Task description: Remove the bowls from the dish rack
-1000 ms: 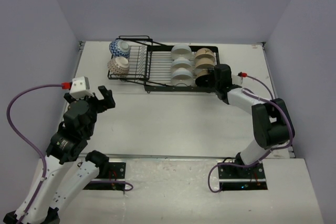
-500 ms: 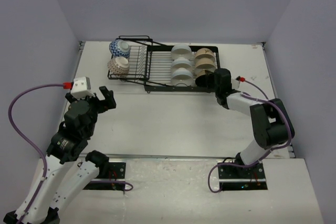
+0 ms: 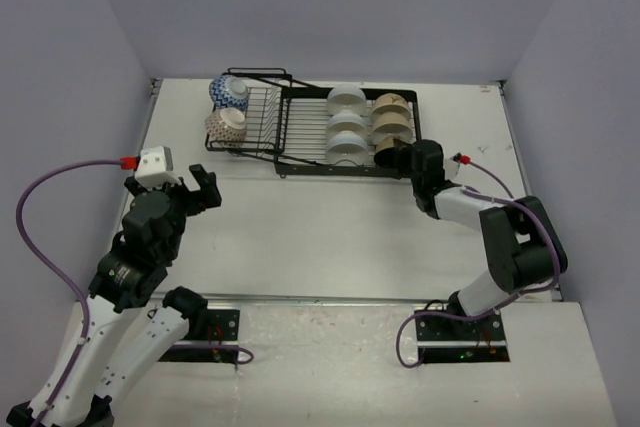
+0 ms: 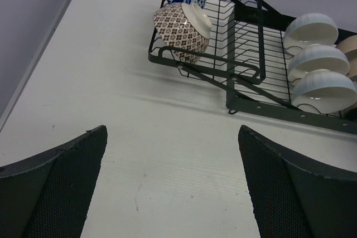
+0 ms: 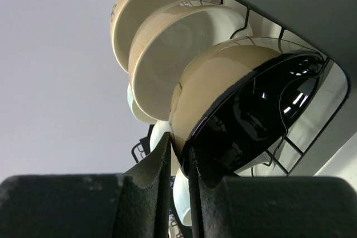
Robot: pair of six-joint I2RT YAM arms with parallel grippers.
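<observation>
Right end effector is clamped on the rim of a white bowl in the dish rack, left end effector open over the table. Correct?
Not quite: the right end effector is clamped on the rim of a tan bowl with a black inside, not a white one, as the right wrist view shows. The left end effector is open over the table.

L claw (image 4: 172, 137): wide open, aloft | R arm (image 3: 470, 202): stretched fwd | R claw (image 5: 178, 146): pinching bowl (image 5: 223, 82) rim
</observation>
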